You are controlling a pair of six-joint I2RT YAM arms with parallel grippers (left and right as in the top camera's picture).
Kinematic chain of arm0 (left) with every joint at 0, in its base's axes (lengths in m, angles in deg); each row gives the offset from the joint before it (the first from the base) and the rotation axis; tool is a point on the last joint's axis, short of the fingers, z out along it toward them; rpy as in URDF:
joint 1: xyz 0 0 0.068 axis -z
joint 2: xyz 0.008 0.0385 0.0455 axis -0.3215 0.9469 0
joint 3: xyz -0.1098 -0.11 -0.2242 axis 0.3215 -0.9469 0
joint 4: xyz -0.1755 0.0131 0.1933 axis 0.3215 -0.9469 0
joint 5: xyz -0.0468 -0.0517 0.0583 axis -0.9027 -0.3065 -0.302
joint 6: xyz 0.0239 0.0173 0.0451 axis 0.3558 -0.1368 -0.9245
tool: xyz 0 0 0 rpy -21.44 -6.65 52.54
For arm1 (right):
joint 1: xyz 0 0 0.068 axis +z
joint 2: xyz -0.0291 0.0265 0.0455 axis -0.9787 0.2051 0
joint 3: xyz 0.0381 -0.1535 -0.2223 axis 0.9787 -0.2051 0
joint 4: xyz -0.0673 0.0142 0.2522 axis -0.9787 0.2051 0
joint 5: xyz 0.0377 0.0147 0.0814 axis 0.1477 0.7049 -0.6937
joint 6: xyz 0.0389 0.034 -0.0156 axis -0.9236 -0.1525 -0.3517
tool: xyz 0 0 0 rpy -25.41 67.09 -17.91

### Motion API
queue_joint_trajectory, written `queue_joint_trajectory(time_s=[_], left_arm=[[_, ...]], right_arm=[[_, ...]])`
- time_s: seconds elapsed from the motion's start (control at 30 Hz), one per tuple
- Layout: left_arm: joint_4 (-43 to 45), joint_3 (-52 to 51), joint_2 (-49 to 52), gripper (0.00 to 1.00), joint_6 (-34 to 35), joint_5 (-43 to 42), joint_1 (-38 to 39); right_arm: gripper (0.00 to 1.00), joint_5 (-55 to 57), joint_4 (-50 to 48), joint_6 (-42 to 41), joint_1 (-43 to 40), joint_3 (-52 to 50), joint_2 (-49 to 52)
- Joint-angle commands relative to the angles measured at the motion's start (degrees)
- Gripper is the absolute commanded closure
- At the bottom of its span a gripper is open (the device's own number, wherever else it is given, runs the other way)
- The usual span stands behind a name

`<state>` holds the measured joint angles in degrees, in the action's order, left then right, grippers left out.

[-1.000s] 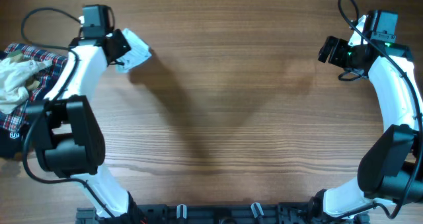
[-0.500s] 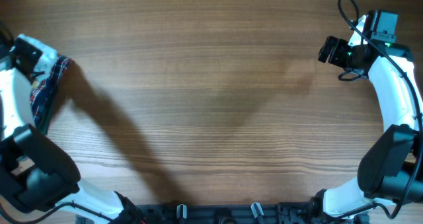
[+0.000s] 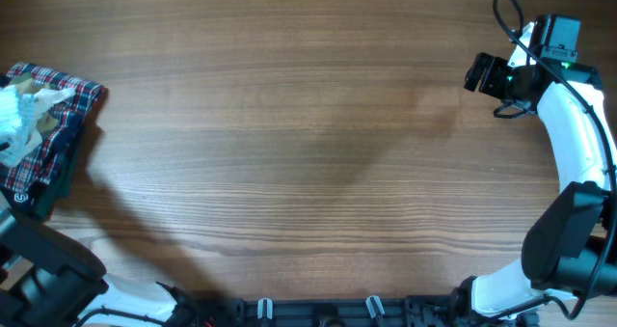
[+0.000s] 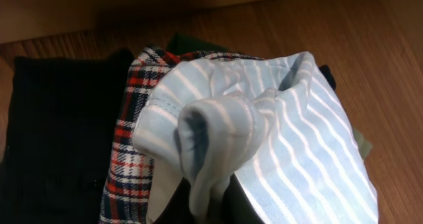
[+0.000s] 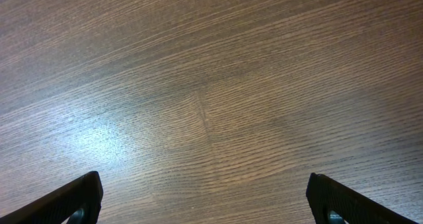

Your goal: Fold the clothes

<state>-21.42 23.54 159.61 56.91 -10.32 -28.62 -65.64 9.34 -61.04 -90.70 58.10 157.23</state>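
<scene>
One pinstriped garment (image 4: pixel 297 138), one plaid garment (image 4: pixel 125 168)

Right arm (image 3: pixel 571 149), elbow bent, carries the right tool (image 5: pixel 206 201) at the far right, its fingers (image 5: pixel 76 197) spread wide and empty. Left arm (image 3: pixel 43 274) reaches past the overhead view's left edge, left tool (image 4: pixel 208 207) pinched shut on the clothes (image 4: pixel 284 145).
</scene>
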Motion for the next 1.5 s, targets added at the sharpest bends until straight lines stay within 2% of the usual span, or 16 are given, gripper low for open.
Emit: queue_joint_trajectory(time_s=[0.0, 0.07, 0.1, 0.17, 0.37, 0.4, 0.5, 0.73, 0.93, 1.0, 1.17, 1.23, 1.27, 1.3, 1.4, 1.47], left_arm=[[-0.7, 0.4, -1.2, 0.70, 0.7, 2.4, -0.4], [-0.6, 0.4, -1.2, 0.29, 0.7, 5.5, -0.4], [-0.5, 0.4, -1.2, 0.23, 0.7, 7.2, -0.4], [1.1, 0.4, -1.4, 0.18, 0.7, 7.4, -0.4], [7.0, 2.3, -12.4, 0.18, 0.8, 5.3, -0.2], [7.5, 2.3, -14.0, 0.22, 0.8, 3.7, 0.1], [5.7, 2.2, -15.8, 0.96, 0.8, -0.1, 3.3], [-3.4, 2.0, -0.2, 0.96, 0.7, 1.0, 4.7], [-5.5, 2.0, 3.9, 0.96, 0.8, 11.0, 3.9], [-4.9, 2.0, 3.9, 0.91, 0.8, 10.6, 3.8], [-1.3, 2.1, 3.8, 0.71, 0.8, 3.0, 3.8], [-0.3, 3.3, 2.9, 0.58, 0.8, 0.1, 3.8], [1.1, 4.4, 1.6, 0.43, 1.5, -3.7, 3.8], [2.0, 4.9, 0.7, 0.36, 2.5, -7.0, 3.8], [6.8, 5.4, -3.6, 0.21, 8.8, -23.4, 5.2], [8.7, 5.4, -5.1, 0.13, 11.8, -27.9, 9.7]], right_arm=[[0.00, 0.6, 0.0, -0.4, 0.2, -0.5, 0.1], [0.00, 0.6, 0.0, -0.4, 0.2, -0.5, 0.1], [0.00, 0.6, 0.0, -0.4, 0.2, -0.5, 0.1], [0.00, 0.6, 0.0, -0.4, 0.2, -0.5, 0.1], [0.00, 0.6, 0.0, -0.4, 0.2, -0.5, 0.1], [0.00, 0.6, 0.0, -0.4, 0.2, -0.5, 0.1], [0.00, 0.6, 0.0, -0.4, 0.2, -0.5, 0.1], [0.00, 0.6, 0.0, -0.4, 0.2, -0.5, 0.1], [0.00, 0.6, 0.0, -0.4, 0.2, -0.5, 0.1], [0.00, 0.6, 0.0, -0.4, 0.2, -0.5, 0.1], [0.00, 0.6, 0.0, -0.4, 0.2, -0.5, 0.1], [0.00, 0.6, 0.0, -0.4, 0.2, -0.5, 0.1], [0.00, 0.6, 0.0, -0.4, 0.2, -0.5, 0.1], [0.00, 0.6, 0.0, -0.4, 0.2, -0.5, 0.1], [0.00, 0.6, 0.0, -0.4, 0.2, -0.5, 0.1], [0.00, 0.6, 0.0, -0.4, 0.2, -0.5, 0.1]])
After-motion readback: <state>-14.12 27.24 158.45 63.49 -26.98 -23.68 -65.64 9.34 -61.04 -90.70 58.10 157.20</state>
